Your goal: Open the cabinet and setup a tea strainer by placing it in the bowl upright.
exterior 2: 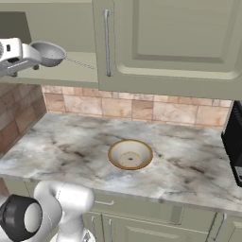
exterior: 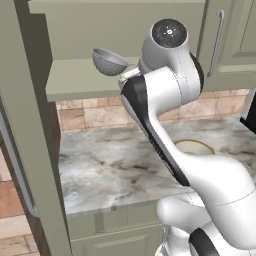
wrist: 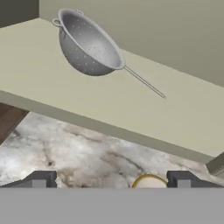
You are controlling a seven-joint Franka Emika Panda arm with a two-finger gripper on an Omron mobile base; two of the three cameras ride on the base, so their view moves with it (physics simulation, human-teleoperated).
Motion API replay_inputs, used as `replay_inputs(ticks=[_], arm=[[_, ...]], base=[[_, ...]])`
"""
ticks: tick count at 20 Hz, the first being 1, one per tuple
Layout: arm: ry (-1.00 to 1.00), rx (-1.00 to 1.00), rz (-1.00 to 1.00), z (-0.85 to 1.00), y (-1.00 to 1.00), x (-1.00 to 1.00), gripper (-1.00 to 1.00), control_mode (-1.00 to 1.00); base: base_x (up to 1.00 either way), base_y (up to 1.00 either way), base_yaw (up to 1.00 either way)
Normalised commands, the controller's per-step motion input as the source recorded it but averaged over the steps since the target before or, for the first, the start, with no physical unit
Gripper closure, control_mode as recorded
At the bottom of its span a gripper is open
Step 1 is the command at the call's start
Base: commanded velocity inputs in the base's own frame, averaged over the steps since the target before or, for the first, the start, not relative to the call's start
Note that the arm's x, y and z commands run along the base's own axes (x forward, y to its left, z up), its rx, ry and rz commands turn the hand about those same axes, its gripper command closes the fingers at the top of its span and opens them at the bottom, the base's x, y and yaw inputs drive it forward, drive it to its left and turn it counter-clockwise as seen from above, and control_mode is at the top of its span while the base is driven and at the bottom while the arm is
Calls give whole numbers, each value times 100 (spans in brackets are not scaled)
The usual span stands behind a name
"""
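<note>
I see cabinet (exterior: pixel 30 150) door swung open, strainer (wrist: pixel 87 46) on its shelf (wrist: pixel 131 109); gripper (wrist: pixel 111 180) spread wide, empty; bowl (exterior 2: pixel 131 154) on counter (exterior 2: pixel 189 165)

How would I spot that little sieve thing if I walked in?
Look inside the open sage-green wall cabinet above the marble counter. On its shelf sits the grey perforated metal tea strainer, a half-sphere cup with a thin wire handle, unlike the tan bowl below.
</note>
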Motion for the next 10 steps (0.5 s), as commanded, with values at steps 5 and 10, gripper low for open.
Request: replay_inputs(ticks=[5, 10], arm=[[-3, 3, 0, 24, 0, 23, -100, -100], [8, 0, -3, 42, 0, 10, -100, -100]], base=[[0, 0, 0], [0, 0, 0]])
